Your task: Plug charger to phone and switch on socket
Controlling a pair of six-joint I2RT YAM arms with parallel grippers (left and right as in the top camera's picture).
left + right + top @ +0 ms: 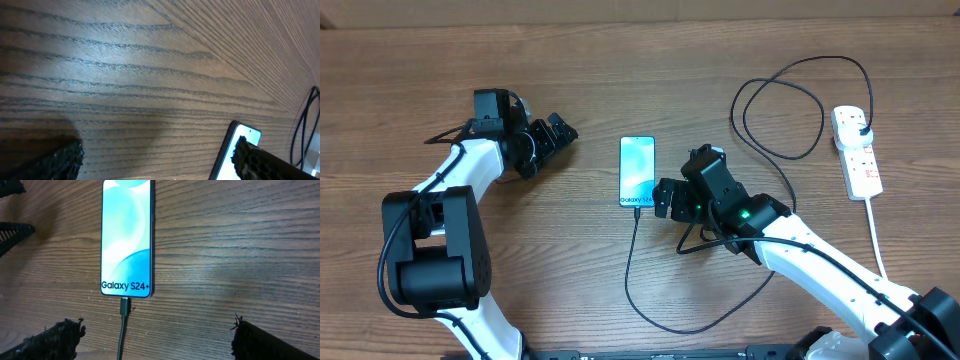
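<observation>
1. A slim rectangular smartphone with a light blue-teal screen and a dark frame lies flat on the brown wood-grain table, between the two arms.
2. The thin black charger cable has its small connector tip seated in the smartphone's lower edge. It loops away to a white plug in the end outlet of the white elongated power strip, far right.
3. The left gripper has its fingers spread wide and holds nothing. It is left of the smartphone and apart from it.
4. The right gripper has its fingers spread wide and is also empty. It is just beside the smartphone's lower corner, well apart from the power strip.
5. Judgement: plugging looks done and the switch remains. The red marks are too small to tell on from off.
6. Handling: the strip is likely light, hard plastic that skids on wood, so press straight down on the rocker with one fingertip. The cable is limp, and a snag would drag the slick smartphone.
</observation>
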